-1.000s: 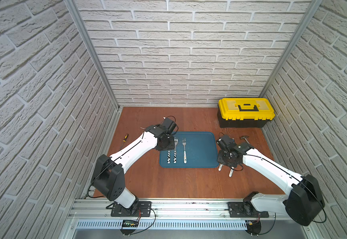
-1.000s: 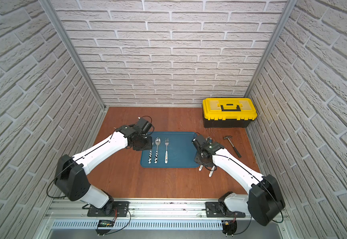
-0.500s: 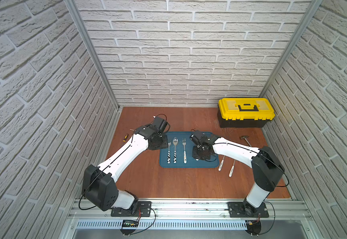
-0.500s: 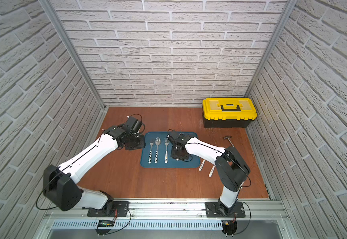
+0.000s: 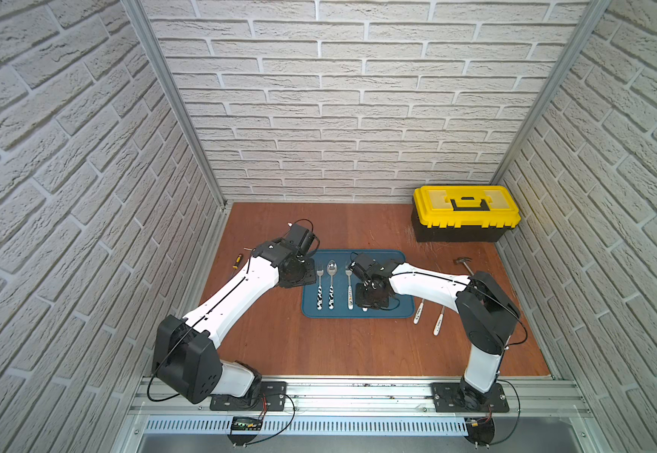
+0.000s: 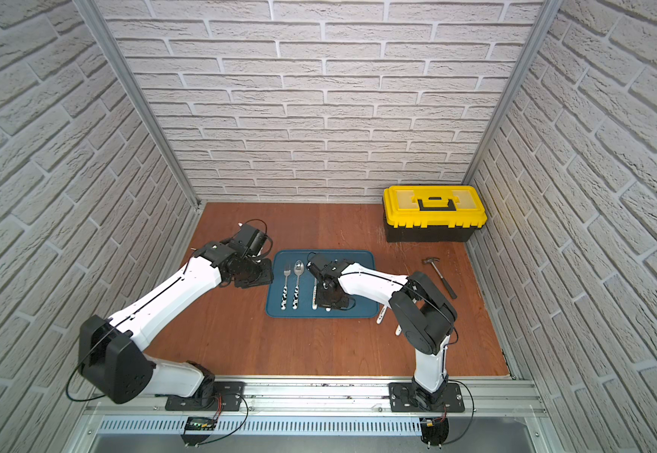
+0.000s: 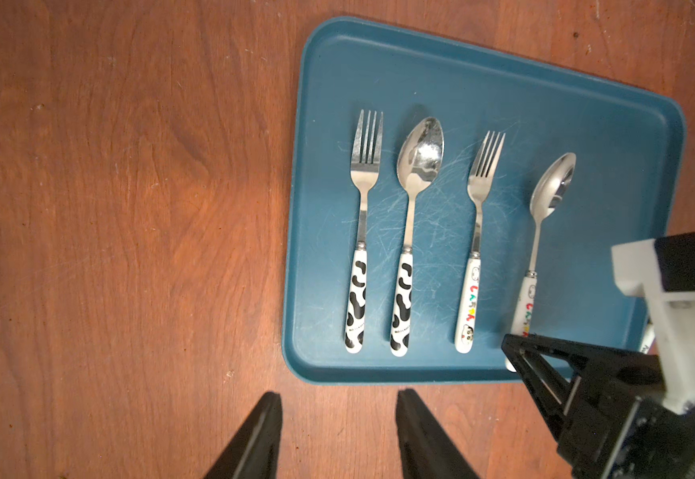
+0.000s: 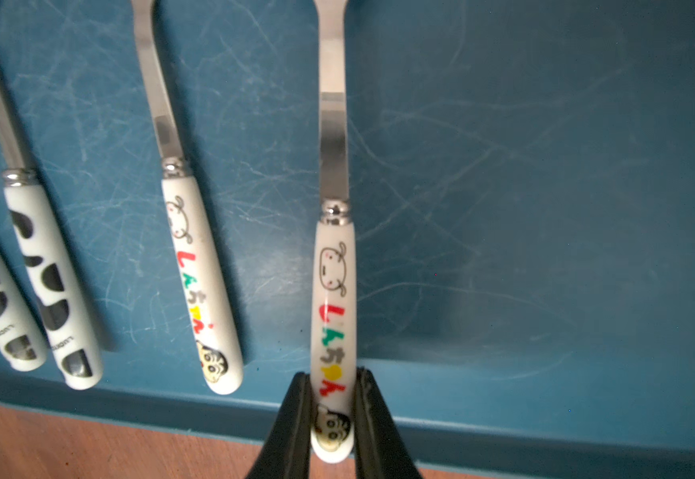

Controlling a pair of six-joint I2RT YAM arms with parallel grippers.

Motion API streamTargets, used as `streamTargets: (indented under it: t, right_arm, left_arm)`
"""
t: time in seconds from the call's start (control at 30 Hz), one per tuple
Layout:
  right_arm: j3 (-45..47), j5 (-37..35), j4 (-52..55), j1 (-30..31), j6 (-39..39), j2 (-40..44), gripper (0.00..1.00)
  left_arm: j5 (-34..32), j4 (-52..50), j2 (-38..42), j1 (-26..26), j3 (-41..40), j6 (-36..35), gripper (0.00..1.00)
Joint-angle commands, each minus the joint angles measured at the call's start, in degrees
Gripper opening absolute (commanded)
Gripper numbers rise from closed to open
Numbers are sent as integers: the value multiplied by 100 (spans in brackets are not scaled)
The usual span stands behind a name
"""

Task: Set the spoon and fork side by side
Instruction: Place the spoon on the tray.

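Currently the right gripper (image 8: 331, 387) is clamped on the very tail of the spoon (image 8: 333, 265), the one with the cartoon-printed white handle. Its two black fingers (image 8: 296, 414) pinch the handle from either side just above the near rim of the blue tray (image 8: 544, 207). Spoon's long axis runs straight out from the fingers: tail at the rim on the robot's side, bowl toward the back wall. The matching fork (image 8: 196, 290) lies flat on the tray on the spoon's side toward the left arm, near but apart. Its axis is close to parallel with the spoon's, tines pointing the same way as the bowl. In the left wrist view the gap between the two looks wider than that between the cow-patterned fork (image 7: 361, 232) and cow-patterned spoon (image 7: 414, 224) laid further along. Cannot tell whether the held spoon's bowl touches the tray. Left gripper (image 7: 339, 398) hangs above bare table (image 7: 130, 207), off the tray by the edge on the cow-patterned side, jaws partly apart, holding nothing. Right arm is plainly the nearer one. Judgement: the set-down turns on holding that parallel axis, and perhaps on closing the sideways gap toward the fork before release.
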State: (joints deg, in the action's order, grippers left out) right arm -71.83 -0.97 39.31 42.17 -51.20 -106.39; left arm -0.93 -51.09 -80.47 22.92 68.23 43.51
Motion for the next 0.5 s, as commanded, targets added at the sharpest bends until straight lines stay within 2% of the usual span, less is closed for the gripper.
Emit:
streamTargets:
  t: [0.0, 0.47]
  right_arm:
    - [-159, -35, -99, 28, 43, -70, 6]
    - [-248, 42, -73, 45, 57, -266, 6]
  left_arm:
    - [46, 66, 67, -42, -57, -74, 50]
    - [84, 131, -21, -43, -99, -79, 50]
